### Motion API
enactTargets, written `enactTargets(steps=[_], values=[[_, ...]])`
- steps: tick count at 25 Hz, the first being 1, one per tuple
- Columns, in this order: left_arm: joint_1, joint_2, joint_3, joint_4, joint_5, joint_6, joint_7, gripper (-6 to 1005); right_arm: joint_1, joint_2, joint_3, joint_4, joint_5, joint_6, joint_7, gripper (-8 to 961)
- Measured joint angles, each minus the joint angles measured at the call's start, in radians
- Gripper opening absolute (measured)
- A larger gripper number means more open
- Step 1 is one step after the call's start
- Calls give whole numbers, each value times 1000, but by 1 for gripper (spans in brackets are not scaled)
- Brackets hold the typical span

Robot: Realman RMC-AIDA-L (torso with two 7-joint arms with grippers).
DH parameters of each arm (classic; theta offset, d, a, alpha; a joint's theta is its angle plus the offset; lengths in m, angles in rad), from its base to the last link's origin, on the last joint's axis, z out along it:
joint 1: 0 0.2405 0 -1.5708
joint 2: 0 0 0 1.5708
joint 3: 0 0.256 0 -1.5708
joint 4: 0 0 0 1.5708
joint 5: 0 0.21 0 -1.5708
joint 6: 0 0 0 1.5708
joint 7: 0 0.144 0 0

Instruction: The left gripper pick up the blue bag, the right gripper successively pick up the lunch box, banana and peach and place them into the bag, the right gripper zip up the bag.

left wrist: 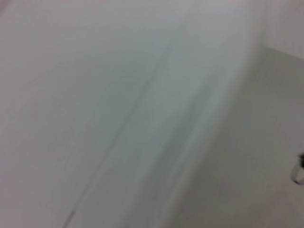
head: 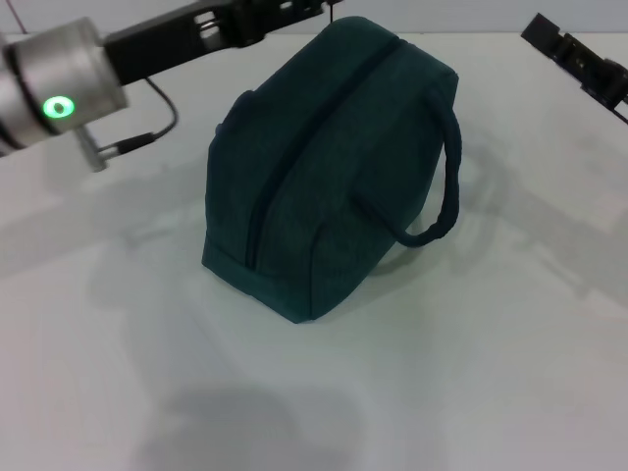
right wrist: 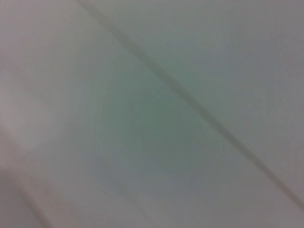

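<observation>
The blue bag stands on the white table in the head view. Its long zipper is closed along the top, and one rounded handle hangs down its right side. My left gripper reaches in from the upper left, right at the bag's far top end, and the picture's top edge cuts it off. High at the far right, my right gripper hangs well away from the bag. The lunch box, banana and peach are out of view. Both wrist views show only pale surfaces.
The left arm's silver cuff with a green light and thin black cable crosses the upper left. The arms' shadows fall on the table in front of the bag.
</observation>
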Motion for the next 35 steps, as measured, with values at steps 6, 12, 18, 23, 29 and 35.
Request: enactTargets(steps=[6, 12, 18, 23, 29, 35], values=[[104, 27, 0, 148, 4, 192, 18, 876, -7, -21, 3, -142, -172, -124, -124, 883], [211, 74, 5, 175, 23, 338, 128, 876, -10, -21, 4, -224, -360, -184, -271, 884], [293, 87, 7, 175, 91, 401, 217, 876, -17, 10, -1, -234, -514, -211, -391, 884], [326, 74, 11, 168, 142, 420, 280, 876, -10, 37, -5, -231, -630, -199, -445, 884], [341, 63, 32, 166, 147, 429, 313, 876, -16, 37, -7, -223, -636, -195, -450, 884], [352, 62, 32, 165, 149, 430, 329, 876, -19, 38, -5, -223, -635, -189, -452, 884]])
